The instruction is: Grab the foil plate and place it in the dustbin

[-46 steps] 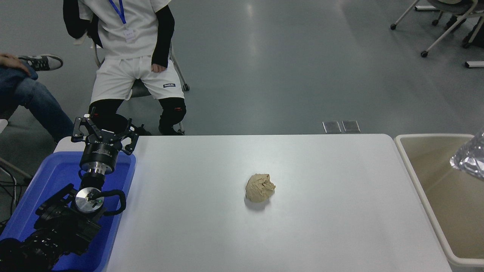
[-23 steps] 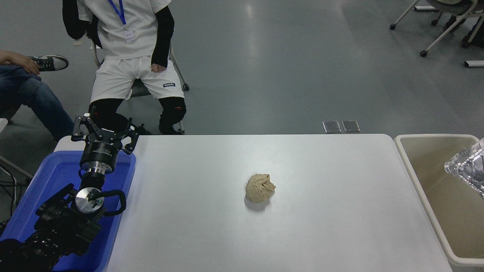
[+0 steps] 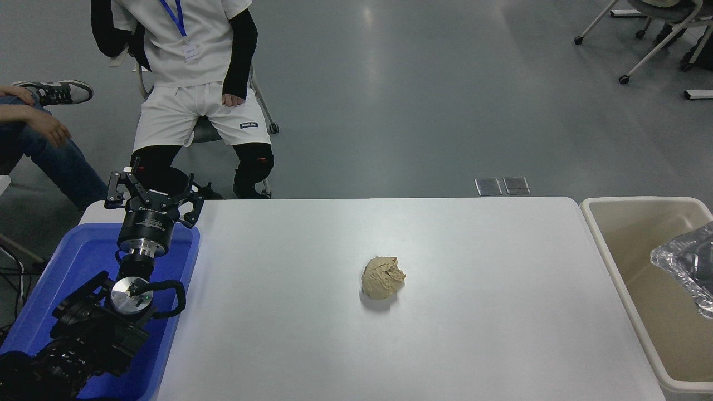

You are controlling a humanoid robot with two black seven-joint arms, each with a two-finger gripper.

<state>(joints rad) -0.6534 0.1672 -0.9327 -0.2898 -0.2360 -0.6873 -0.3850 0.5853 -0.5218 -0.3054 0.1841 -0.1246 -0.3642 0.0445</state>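
The foil plate [image 3: 684,269] now sits lower and flatter over the dustbin [image 3: 623,264], further in from the right edge than before. At far left, a person's hand [image 3: 53,129] has dropped onto the knee.

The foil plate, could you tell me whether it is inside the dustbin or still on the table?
Within the dustbin's outline, off the table: the foil plate shows over the beige interior at the right edge. Whether it rests on the bottom cannot be told.

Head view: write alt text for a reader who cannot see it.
A shiny foil plate, cut off by the picture's right edge, shows over the open beige dustbin beside a white table. A crumpled tan paper ball lies mid-table. The left gripper is parked, jaws open, over a blue tub at lower left; two people sit beyond.
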